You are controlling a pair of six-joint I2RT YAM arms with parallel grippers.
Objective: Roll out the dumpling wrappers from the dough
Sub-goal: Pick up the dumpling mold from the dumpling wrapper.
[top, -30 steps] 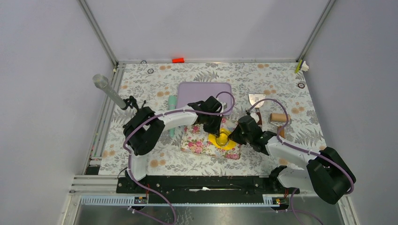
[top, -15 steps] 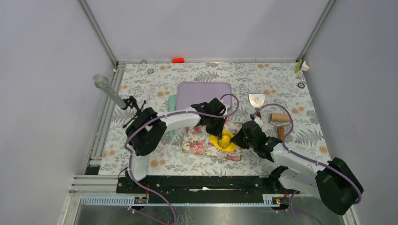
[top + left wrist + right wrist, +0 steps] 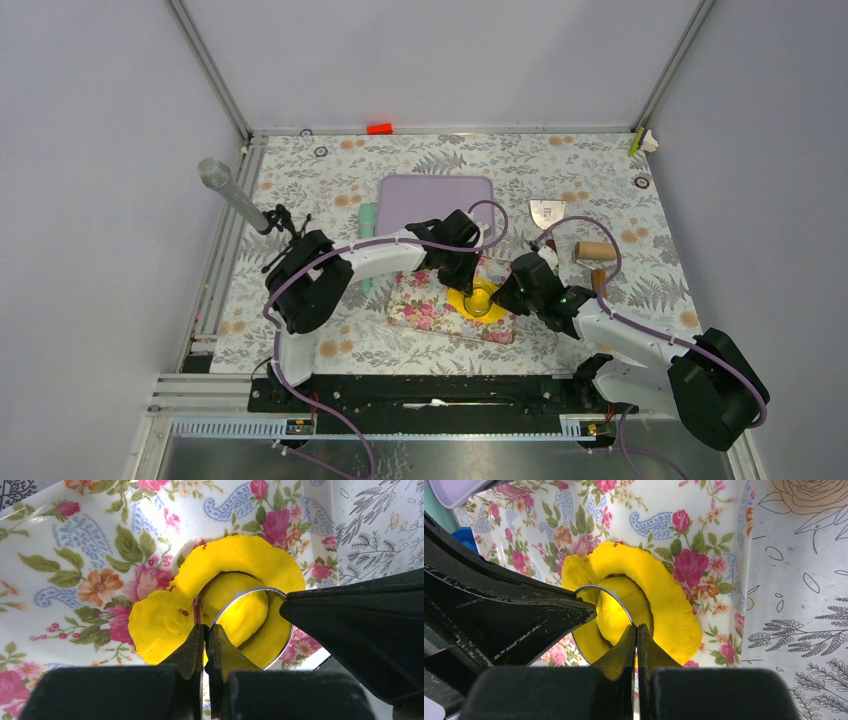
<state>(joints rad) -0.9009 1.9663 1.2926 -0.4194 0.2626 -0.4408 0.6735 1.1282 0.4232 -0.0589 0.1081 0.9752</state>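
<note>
Dough point(image 3: 160, 625), soft, yellow and flat, lies on the flowery board point(image 3: 75, 545), right under both claws. Left claw point(image 3: 205, 632) and right claw point(image 3: 635, 632), squeezed tight, pinch opposite sides of the thin metal ring point(image 3: 250, 591) pressed into it.

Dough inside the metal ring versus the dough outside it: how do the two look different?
The inner dough is a compact rounded piece; the outer dough is a wider, irregular sheet curving around it. The inner dough is fenced in by the metal ring; the outer dough lies free on the floral mat. Both are the same bright yellow.
</note>
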